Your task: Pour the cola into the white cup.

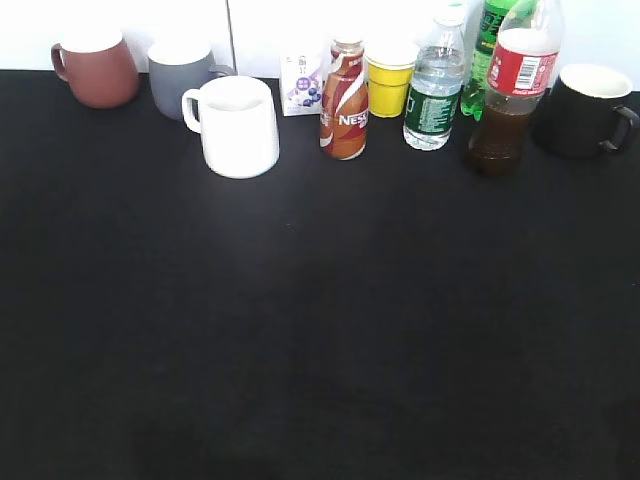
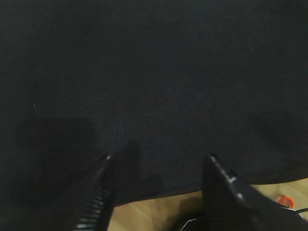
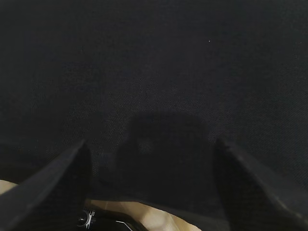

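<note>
Black cloth covers the table (image 1: pixel 320 330), and everything on it stands in a row along the far edge. The cola (image 1: pixel 515 95), a clear bottle with a red label and dark liquid up to the label, stands far right, just beside a black mug (image 1: pixel 585 110). The white cup (image 1: pixel 240 125) stands upright at far left of centre, handle to the left, well apart from the cola, with a brown coffee bottle (image 1: pixel 344 105), a yellow cup (image 1: pixel 390 80) and a water bottle (image 1: pixel 434 90) between them.

Neither arm shows in the exterior view. Each wrist camera looks down at bare cloth near the table's front edge: the left gripper (image 2: pixel 159 192) and right gripper (image 3: pixel 151 187) both hang spread wide, grasping nothing.

The job looks done. The reach for the cola comes first, probably by the right arm, which must slip in without knocking the black mug or the green bottle (image 1: pixel 490 40) behind.
</note>
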Controlling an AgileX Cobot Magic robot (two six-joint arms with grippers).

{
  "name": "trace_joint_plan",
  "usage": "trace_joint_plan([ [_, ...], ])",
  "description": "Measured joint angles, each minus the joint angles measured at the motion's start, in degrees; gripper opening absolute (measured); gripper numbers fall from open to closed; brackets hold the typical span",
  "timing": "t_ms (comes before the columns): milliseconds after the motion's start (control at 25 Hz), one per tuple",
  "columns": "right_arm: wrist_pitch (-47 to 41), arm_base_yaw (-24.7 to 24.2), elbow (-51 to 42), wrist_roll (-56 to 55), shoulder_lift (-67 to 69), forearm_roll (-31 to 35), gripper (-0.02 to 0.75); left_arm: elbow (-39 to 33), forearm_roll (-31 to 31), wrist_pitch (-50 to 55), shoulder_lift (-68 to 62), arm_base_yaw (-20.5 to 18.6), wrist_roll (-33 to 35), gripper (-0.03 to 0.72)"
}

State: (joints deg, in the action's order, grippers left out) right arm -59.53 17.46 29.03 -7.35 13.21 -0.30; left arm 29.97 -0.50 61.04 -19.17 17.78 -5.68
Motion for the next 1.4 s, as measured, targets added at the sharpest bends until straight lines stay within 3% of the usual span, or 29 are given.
trace_joint_plan([
  [160, 0.00, -0.11, 0.00, 0.06, -0.18, 0.00, 0.592, 0.00, 0.00, 0.00, 0.57, -0.55, 0.00, 0.385],
  [240, 0.00, -2.61, -0.07, 0.06, -1.81, 0.30, 0.592, 0.00, 0.00, -0.17, 2.90, -3.79, 0.00, 0.384],
  [400, -0.11, -14.84, -0.07, 0.00, -9.20, 0.30, 0.592, 0.00, 0.00, -0.22, 12.23, -13.28, 0.00, 0.348],
  [520, -0.18, -16.03, -0.07, 0.00, -13.52, 0.30, 0.592, 0.00, 0.00, -0.23, 18.13, -16.10, 0.00, 0.293],
  [680, -0.18, -16.10, -0.08, 0.03, -13.68, 0.30, 0.592, -0.13, 0.00, -0.19, 19.58, -16.37, 0.00, 0.232],
  [1400, -0.18, -16.10, -0.08, 0.03, -13.68, 0.30, 0.592, -0.13, 0.00, -0.19, 19.58, -16.37, 0.00, 0.230],
])
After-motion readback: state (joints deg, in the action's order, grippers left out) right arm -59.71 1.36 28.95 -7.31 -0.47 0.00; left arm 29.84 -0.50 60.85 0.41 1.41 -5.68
